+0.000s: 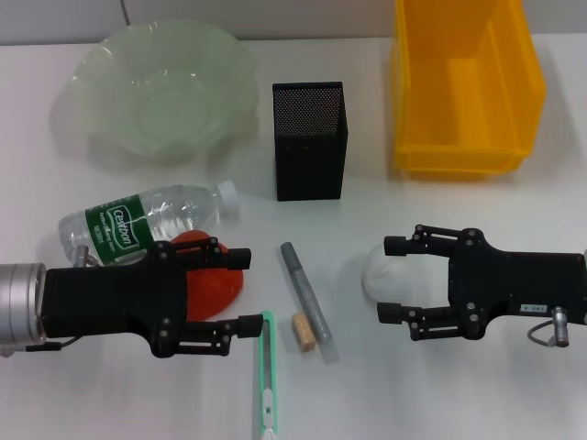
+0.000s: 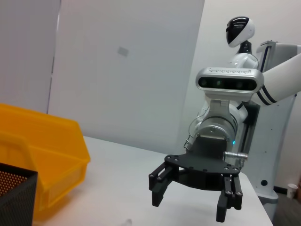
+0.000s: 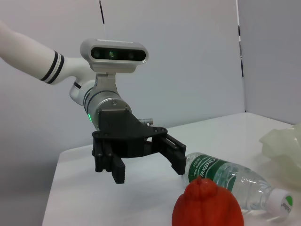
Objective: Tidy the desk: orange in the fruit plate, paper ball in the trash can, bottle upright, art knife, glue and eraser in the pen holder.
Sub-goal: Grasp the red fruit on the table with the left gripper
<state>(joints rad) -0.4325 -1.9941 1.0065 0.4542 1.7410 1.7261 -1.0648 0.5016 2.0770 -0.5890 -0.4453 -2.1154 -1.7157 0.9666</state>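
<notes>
The orange (image 1: 209, 275) sits on the white table beside the lying water bottle (image 1: 147, 220). My left gripper (image 1: 249, 290) is open, with nothing between its fingers; the right wrist view shows it (image 3: 141, 165) raised behind the orange (image 3: 207, 205), apart from it. My right gripper (image 1: 387, 280) is open with the white paper ball (image 1: 378, 273) on the table below its fingertips; it also shows in the left wrist view (image 2: 193, 200). A grey glue stick (image 1: 307, 291), a tan eraser (image 1: 303, 332) and a green art knife (image 1: 266, 376) lie between the arms.
A pale green fruit plate (image 1: 110, 55) stands at the back left. A black mesh pen holder (image 1: 309, 139) stands at the back middle. A yellow bin (image 1: 463, 87) stands at the back right.
</notes>
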